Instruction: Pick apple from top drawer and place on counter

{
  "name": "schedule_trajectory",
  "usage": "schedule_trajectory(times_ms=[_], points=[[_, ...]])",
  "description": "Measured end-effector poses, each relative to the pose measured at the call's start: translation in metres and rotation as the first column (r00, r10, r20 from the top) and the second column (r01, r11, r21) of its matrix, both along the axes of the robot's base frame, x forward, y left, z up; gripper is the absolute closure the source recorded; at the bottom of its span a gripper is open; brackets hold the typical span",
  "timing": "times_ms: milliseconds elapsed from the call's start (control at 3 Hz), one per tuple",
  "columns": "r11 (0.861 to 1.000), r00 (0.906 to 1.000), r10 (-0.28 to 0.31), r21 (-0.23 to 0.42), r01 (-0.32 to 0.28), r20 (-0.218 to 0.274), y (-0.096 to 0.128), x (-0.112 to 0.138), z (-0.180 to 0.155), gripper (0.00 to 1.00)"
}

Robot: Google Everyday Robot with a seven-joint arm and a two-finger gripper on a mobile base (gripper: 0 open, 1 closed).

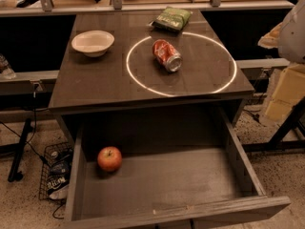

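The red apple [109, 159] with yellowish patches and a short stem lies inside the open top drawer [240, 163], on its floor near the back left corner. The drawer is pulled far out below the counter [95, 85], a dark wooden tabletop marked with a thin white circle [137, 80]. My gripper is in view. Its open fingers and a white rounded part of my arm [291, 32] show at the right edge, above and to the right of the counter.
A crushed red soda can [167, 55] lies inside the circle. A white bowl [93, 43] sits at the counter's back left and a green snack bag [171, 18] at the back. A wire basket [55, 175] stands on the floor to the drawer's left.
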State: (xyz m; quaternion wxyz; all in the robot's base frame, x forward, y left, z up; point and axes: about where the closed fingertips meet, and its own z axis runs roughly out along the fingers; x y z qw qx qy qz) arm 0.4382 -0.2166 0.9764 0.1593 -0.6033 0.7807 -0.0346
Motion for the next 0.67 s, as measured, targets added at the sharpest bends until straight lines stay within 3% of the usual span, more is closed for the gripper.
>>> schedule_trajectory(times_ms=[333, 667], points=[[1.0, 1.0, 0.0, 0.0, 0.0, 0.0, 0.0, 0.0, 0.0, 0.0], [0.999, 0.9997, 0.007, 0.049, -0.006, -0.024, 0.02, 0.006, -0.027, 0.0]])
